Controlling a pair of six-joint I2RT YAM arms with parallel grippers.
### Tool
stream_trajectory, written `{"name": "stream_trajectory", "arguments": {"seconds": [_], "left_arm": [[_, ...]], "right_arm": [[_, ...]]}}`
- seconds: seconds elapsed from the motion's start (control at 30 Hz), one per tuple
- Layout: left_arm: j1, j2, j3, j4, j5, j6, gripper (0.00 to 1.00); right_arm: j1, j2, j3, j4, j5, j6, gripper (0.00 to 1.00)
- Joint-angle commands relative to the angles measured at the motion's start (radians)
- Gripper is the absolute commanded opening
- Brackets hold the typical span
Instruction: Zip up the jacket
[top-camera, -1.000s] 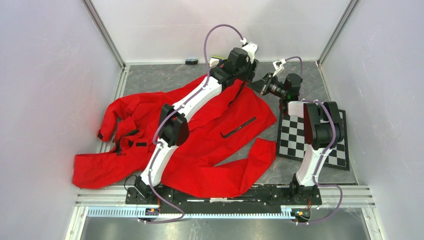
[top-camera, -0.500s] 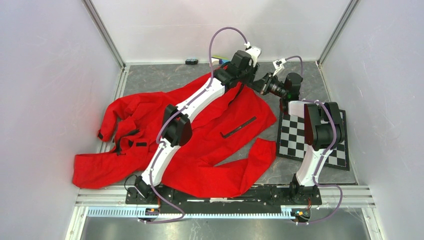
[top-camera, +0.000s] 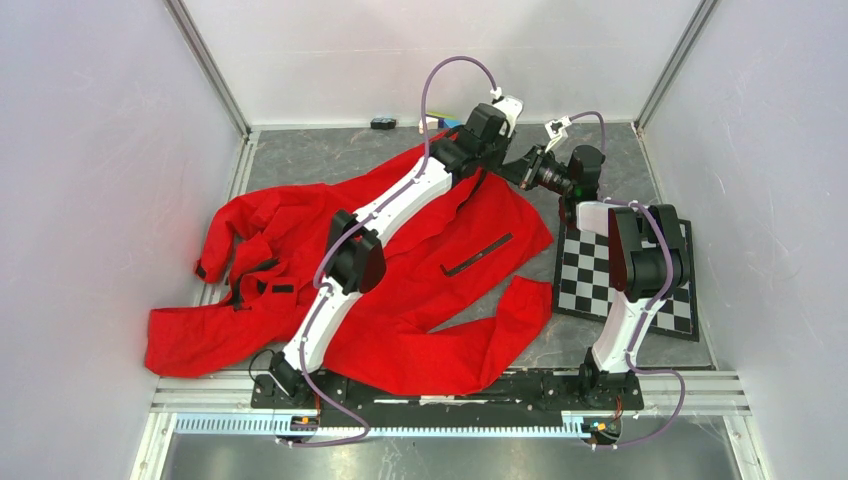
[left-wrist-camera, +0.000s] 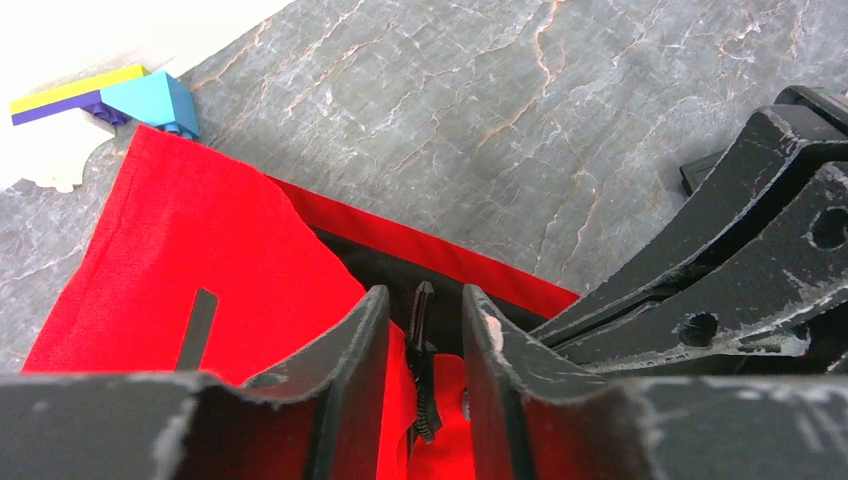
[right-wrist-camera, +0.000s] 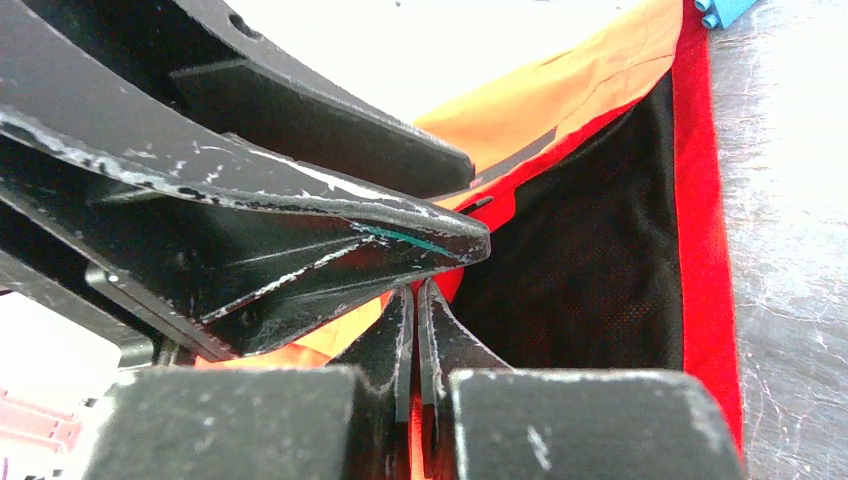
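The red jacket (top-camera: 420, 290) lies spread across the table, one black pocket strip (top-camera: 478, 254) showing. My left gripper (top-camera: 487, 165) is at its far end. In the left wrist view its fingers (left-wrist-camera: 365, 335) stand a little apart around the black zipper pull (left-wrist-camera: 423, 345), with a gap on each side. Dark lining shows just beyond the pull. My right gripper (top-camera: 512, 168) sits right beside it. In the right wrist view the right gripper (right-wrist-camera: 413, 300) is shut on a thin fold of red jacket fabric, next to the black lining (right-wrist-camera: 580, 270).
Blue and yellow toy bricks (left-wrist-camera: 140, 95) lie just past the jacket's far corner. A checkerboard (top-camera: 625, 280) lies at the right under the right arm. A small black object (top-camera: 382, 124) sits at the back wall. Walls close in on the left, right and back.
My left gripper has moved a little lower. The right gripper has stayed put.
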Motion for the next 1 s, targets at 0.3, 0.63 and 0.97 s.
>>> {"name": "stream_trajectory", "arguments": {"seconds": [0.3, 0.63, 0.97], "left_arm": [[-0.013, 0.019, 0.074, -0.052, -0.050, 0.056, 0.32], [-0.013, -0.020, 0.075, -0.042, -0.036, 0.043, 0.24], [-0.013, -0.116, -0.025, 0.066, -0.083, 0.021, 0.02]], "right_arm": [[0.007, -0.053, 0.042, 0.026, 0.013, -0.032, 0.00], [0.019, -0.080, 0.065, -0.047, 0.043, -0.057, 0.00], [0.026, -0.099, 0.051, -0.064, 0.135, -0.013, 0.01]]}}
